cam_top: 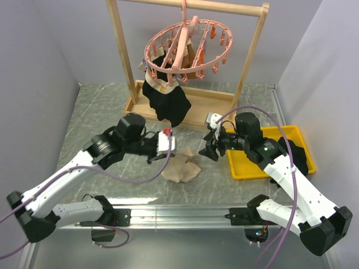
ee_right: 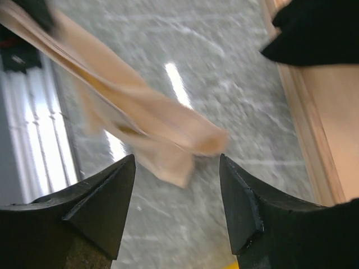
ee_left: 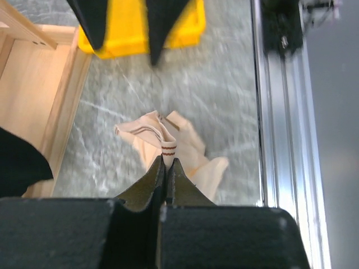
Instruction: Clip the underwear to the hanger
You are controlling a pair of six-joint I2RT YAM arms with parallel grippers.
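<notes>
Presently pickup step: my left tool (ee_left: 166,166) pinches the underwear (cam_top: 180,166), centre frame, hanging above the bench (cam_top: 101,112); right tool (ee_right: 176,188) spread, empty. Next I'd raise the waistband to the hanger (cam_top: 185,50), upper centre.

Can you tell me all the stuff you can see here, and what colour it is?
underwear: one, beige, above the middle of the table, hanging by one pinched edge
hanger: one, pink, hooked on the rack's top bar
wooden rack: one, light wood, at the back of the table
black clothes: at least two, one hanging from the hanger, one in the tray
tray: one, yellow, right side of the table
table: one, grey marble look
left arm: one, black and white, jaws shut on the underwear
right arm: one, black and white, jaws open beside the underwear
</notes>
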